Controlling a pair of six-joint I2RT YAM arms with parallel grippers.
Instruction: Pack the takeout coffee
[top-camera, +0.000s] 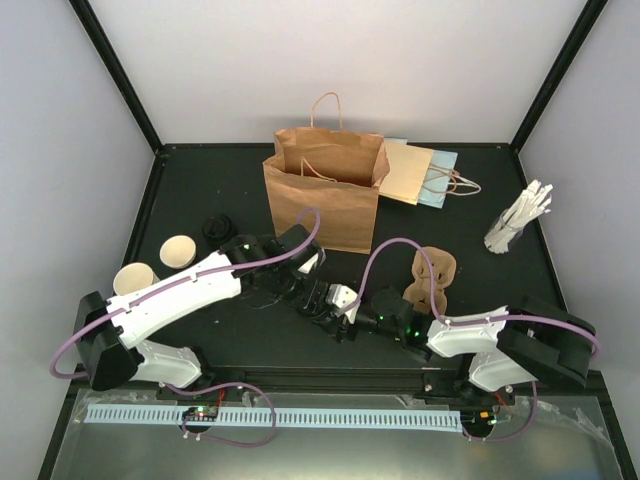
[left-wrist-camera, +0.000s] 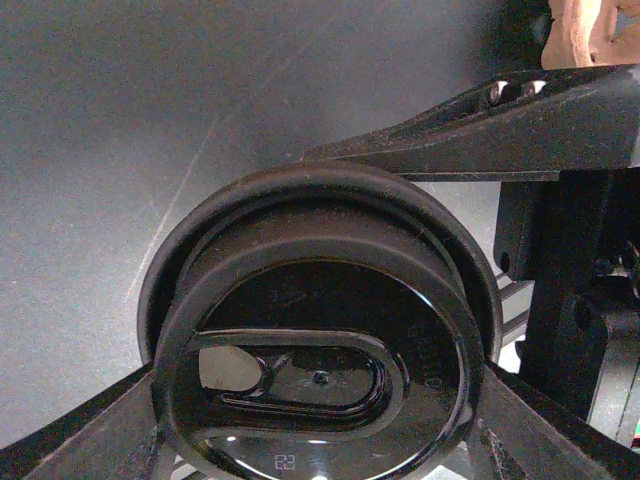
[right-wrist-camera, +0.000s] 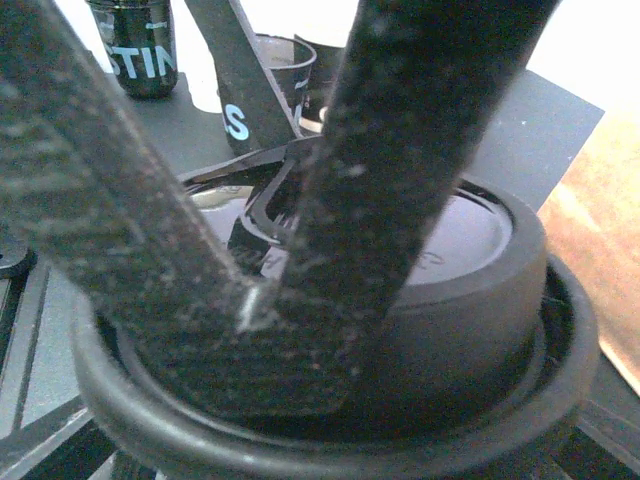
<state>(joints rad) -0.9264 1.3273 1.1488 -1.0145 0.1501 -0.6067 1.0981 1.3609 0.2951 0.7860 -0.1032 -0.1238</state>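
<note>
Two cream-white takeout coffee cups (top-camera: 180, 250) (top-camera: 135, 279) stand open at the left of the table, apart from both arms. Both grippers meet at the table's centre over one black lid (left-wrist-camera: 320, 330) (right-wrist-camera: 470, 270). My left gripper (top-camera: 312, 288) (left-wrist-camera: 320, 445) has the lid between its fingers (left-wrist-camera: 95, 435), which touch the rim on both sides, the sip hole facing its camera. My right gripper (top-camera: 340, 312) (right-wrist-camera: 330, 455) is at the same lid, its fingertips nearly together in front of it. Black padded fingers (right-wrist-camera: 240, 370) cross in front of the lid there.
A brown paper bag (top-camera: 322, 195) stands open behind the grippers, with flat bags (top-camera: 425, 175) lying beside it. The brown pulp cup carrier (top-camera: 432, 278) lies to the right, white stirrers in a holder (top-camera: 518, 220) at far right, more black lids (top-camera: 218, 230) near the cups.
</note>
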